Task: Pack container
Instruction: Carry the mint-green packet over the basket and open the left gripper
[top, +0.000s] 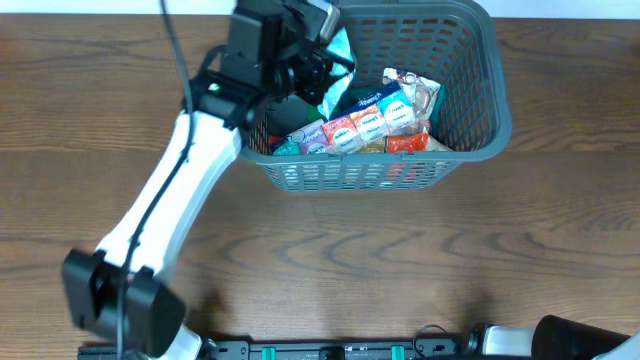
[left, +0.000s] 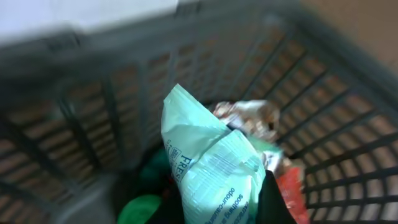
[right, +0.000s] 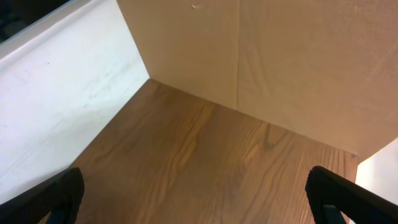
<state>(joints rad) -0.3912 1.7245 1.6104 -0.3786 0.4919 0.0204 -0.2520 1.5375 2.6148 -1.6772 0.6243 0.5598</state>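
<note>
The dark grey container (top: 480, 110) sits on the wooden bench (top: 560, 230). The left tool (top: 318, 62) hangs over the container's left end, pinching a mint-green packet (left: 211, 168) just inside the lattice wall. A row of colourful packets (top: 365, 125) lies along the container's near wall. The right tool (right: 199, 199) is well apart from the container, its fingers (right: 62, 196) spread wide over bare wood with nothing between them.
</note>
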